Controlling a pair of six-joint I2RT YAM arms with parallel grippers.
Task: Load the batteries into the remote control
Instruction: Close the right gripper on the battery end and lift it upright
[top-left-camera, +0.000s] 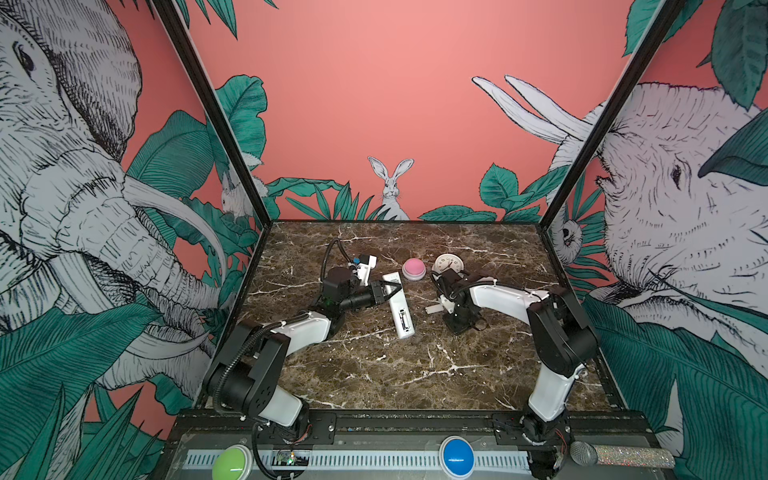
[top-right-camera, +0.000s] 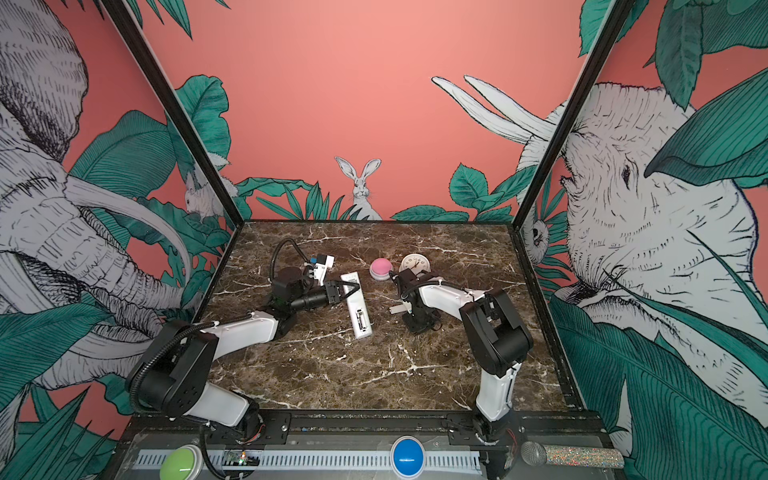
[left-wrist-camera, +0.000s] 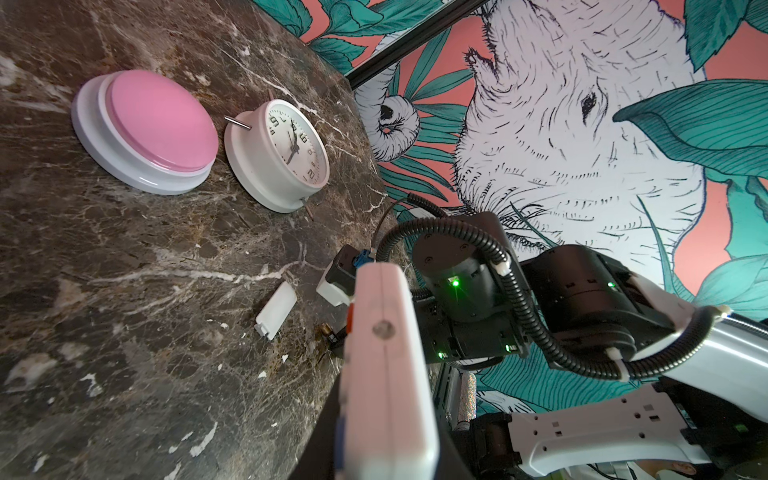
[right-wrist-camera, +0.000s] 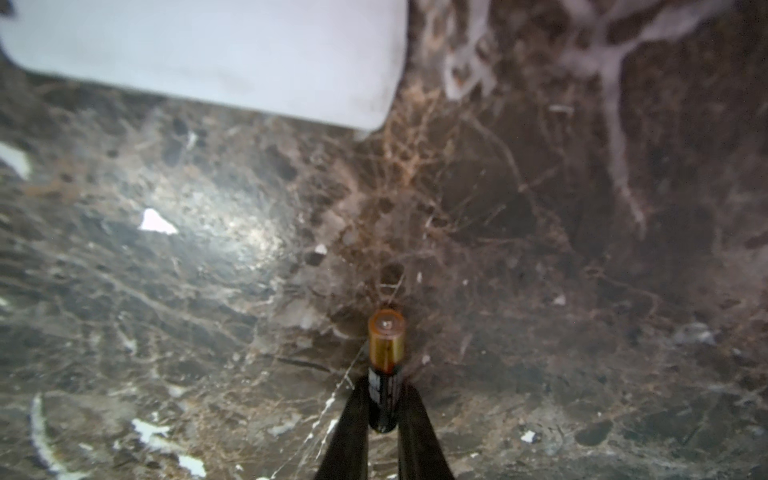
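Reaching high over surface (top-left-camera: 374, 374), left arm (top-left-camera: 307, 328) stretches in from side; left pincer (top-left-camera: 392, 289) clamped on remote (top-left-camera: 397, 308), far half, likely steadying it. Right arm (top-left-camera: 503, 297) folds steeply down, wrist near vertical. Remote is held above surface, back up, recess open for cells. Cover (top-left-camera: 434, 308) loose beside right pincer (right-wrist-camera: 384, 399), out of way. Battery (right-wrist-camera: 385, 349) nipped in narrow tips, gold end protruding, apart from remote.

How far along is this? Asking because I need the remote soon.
Done: cover off, lying near the remote, whose bay is open. In hand: left gripper grips the remote; right gripper pinches a battery. Left: seat the batteries, refit the cover.
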